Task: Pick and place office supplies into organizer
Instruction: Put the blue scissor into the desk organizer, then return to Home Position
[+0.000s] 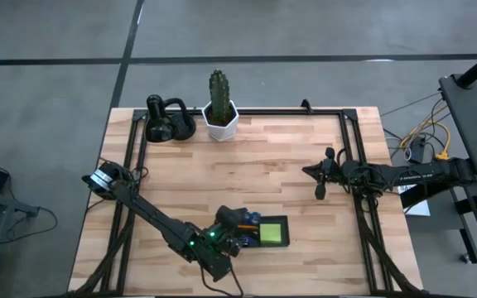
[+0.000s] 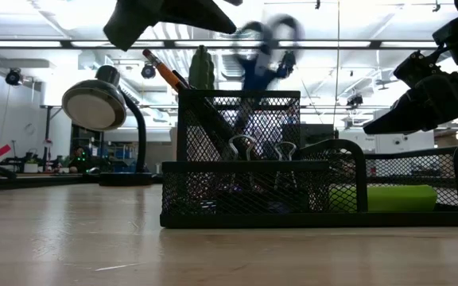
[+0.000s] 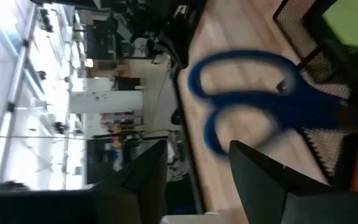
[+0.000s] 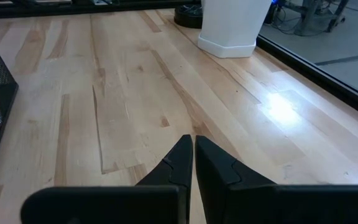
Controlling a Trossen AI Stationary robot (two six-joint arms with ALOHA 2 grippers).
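Observation:
The black mesh organizer (image 2: 245, 195) stands near the table's front edge (image 1: 276, 244). Blue-handled scissors (image 2: 265, 44) stick up out of its tall cup, blades down and handles blurred. Beside them orange pencils (image 2: 164, 75) lean in the cup. Two dark clips (image 2: 245, 147) stand behind the lower front wall. A lime-green sticky-note pad (image 1: 270, 234) lies in the low tray. My left gripper (image 3: 194, 149) is open, close by the scissors' handles (image 3: 247, 99) above the cup. My right gripper (image 4: 193, 146) is shut over bare wood at the table's right. My left gripper has its fingers apart just short of the scissors' blue handle loops (image 3: 219, 134). One finger (image 3: 253, 168) stands in front of the nearer loop, and I cannot tell whether it touches it. The scissors stay upright in the organizer's cup.
A white pot with a cactus (image 1: 220, 120) and a black desk lamp (image 1: 168, 122) stand at the far edge. Black frame rails (image 1: 350, 157) run along the table's sides. Bare wood lies open between the organizer and the far edge.

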